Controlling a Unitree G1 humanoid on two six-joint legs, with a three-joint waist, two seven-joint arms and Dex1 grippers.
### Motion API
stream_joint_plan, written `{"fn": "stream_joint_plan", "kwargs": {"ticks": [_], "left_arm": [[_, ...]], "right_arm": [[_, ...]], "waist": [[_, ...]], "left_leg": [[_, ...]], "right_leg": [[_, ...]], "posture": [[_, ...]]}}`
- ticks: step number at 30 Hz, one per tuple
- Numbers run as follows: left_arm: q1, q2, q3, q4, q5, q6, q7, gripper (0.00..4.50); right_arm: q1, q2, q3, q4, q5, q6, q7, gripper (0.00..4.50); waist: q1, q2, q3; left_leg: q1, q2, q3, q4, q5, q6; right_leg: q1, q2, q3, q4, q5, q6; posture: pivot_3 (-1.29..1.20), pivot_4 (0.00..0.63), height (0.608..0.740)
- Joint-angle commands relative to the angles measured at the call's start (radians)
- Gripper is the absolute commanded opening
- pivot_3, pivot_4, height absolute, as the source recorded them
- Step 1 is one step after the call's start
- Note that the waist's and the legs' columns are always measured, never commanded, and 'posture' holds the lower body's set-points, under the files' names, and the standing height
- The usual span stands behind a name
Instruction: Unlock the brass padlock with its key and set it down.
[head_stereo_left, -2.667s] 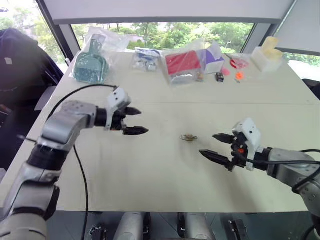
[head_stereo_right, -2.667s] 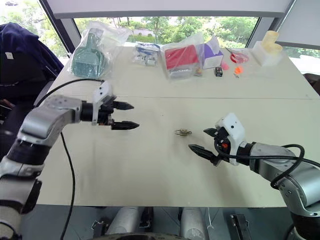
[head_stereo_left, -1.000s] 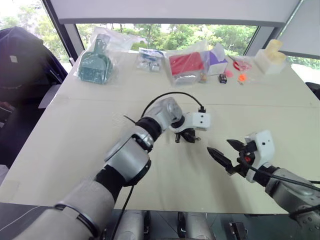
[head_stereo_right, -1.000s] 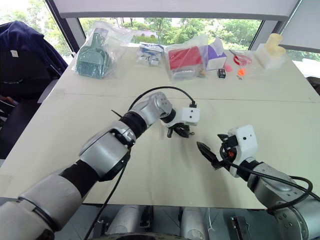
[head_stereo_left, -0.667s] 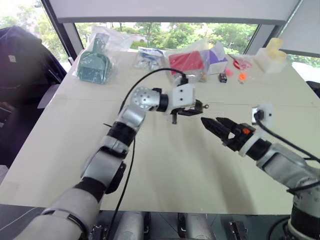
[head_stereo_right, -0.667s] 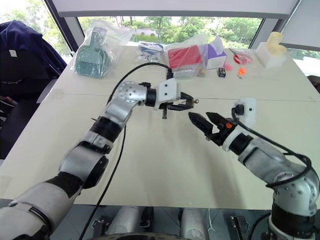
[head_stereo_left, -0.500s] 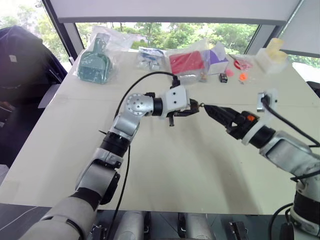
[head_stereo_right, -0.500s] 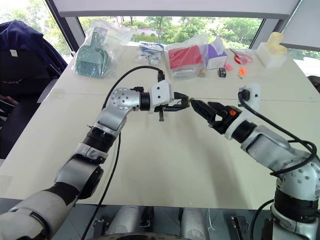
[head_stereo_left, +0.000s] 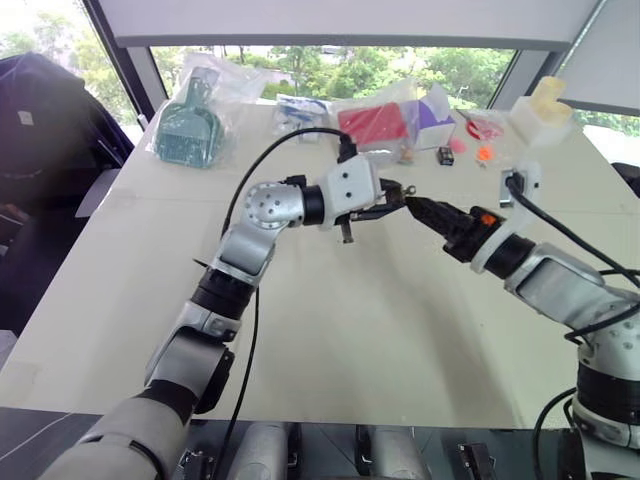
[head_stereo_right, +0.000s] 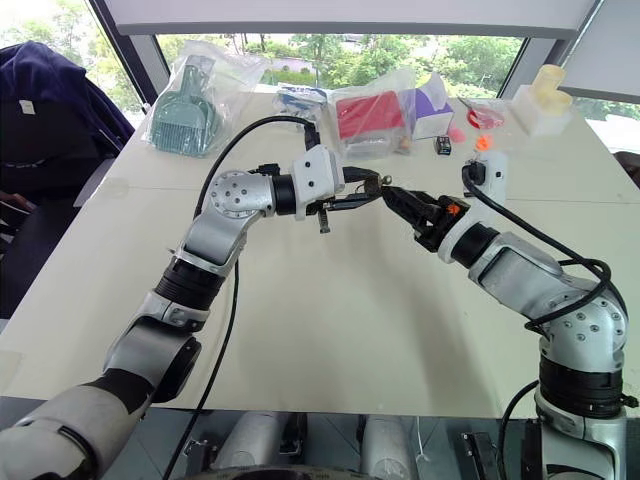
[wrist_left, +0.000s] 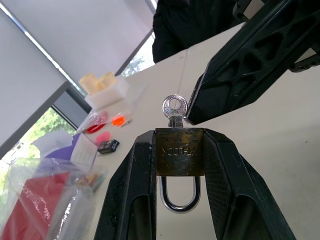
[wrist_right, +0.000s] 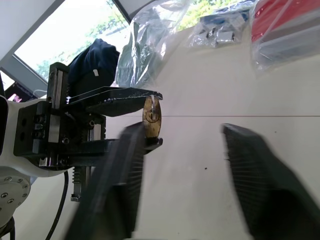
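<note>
Padlock pinched in the left claw, right claw's tips at its key

The left gripper (wrist_left: 180, 165) is pressed onto the small brass padlock with a silvery shackle loop (wrist_left: 179, 159), body squeezed between both black fingers, the silver key (wrist_left: 174, 109) standing out of its end, all held up off the table. The right gripper (wrist_right: 180, 165) is caught mid-blur in its wrist view, fingers parted either side of the padlock; one fingertip (wrist_left: 200, 107) sits just beside the key head. Both arms reach level toward each other above the pale wooden table (head_stereo_left: 330, 330). Bagged goods, a red packet (head_stereo_left: 372, 124) and a teal dustpan (head_stereo_left: 187, 132), lie along the far edge by the windows.
</note>
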Motion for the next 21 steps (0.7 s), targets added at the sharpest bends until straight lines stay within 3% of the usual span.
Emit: {"fn": "stream_joint_plan", "kwargs": {"ticks": [1, 10, 14, 17, 21], "left_arm": [[-0.001, 0.004, -0.007, -0.028, -0.019, -0.021, -0.001, 0.69], [0.003, 0.009, -0.015, -0.022, -0.026, -0.015, 0.011, 0.69], [-0.008, 0.009, -0.007, -0.009, -0.028, -0.01, 0.023, 0.69], [-0.01, 0.011, -0.007, -0.004, -0.029, -0.011, 0.024, 0.69], [-0.007, 0.013, -0.011, -0.009, -0.031, -0.01, 0.021, 0.69]], "right_arm": [[-0.016, 0.005, -0.014, -0.018, -0.002, -0.032, 0.013, 1.14], [-0.006, -0.002, -0.008, -0.045, 0.0, -0.037, 0.057, 1.14], [0.017, -0.025, -0.002, -0.069, -0.018, -0.031, 0.087, 2.38], [0.025, -0.029, -0.005, -0.072, -0.028, -0.037, 0.102, 3.91], [0.027, -0.027, -0.008, -0.075, -0.032, -0.044, 0.124, 3.91]], "waist": [[0.0, 0.0, 0.0], [0.0, 0.0, 0.0], [0.0, 0.0, 0.0], [0.0, 0.0, 0.0], [0.001, 0.0, 0.0]], "left_leg": [[0.0, 0.0, 0.0, 0.0, 0.0, 0.0], [0.0, 0.0, 0.0, 0.0, 0.0, 0.0], [0.0, 0.0, 0.0, 0.0, 0.0, 0.0], [0.0, 0.0, 0.0, 0.0, 0.0, 0.0], [0.0, 0.0, 0.0, 0.0, 0.0, 0.0]], "right_leg": [[0.0, 0.0, 0.0, 0.0, 0.0, 0.0], [0.0, 0.0, 0.0, 0.0, 0.0, 0.0], [0.0, 0.0, 0.0, 0.0, 0.0, 0.0], [0.0, 0.0, 0.0, 0.0, 0.0, 0.0], [0.0, 0.0, 0.0, 0.0, 0.0, 0.0]], "posture": [[0.0, 0.15, 0.74], [0.0, 0.15, 0.74], [0.0, 0.15, 0.74], [0.0, 0.15, 0.74], [0.0, 0.15, 0.74]]}}
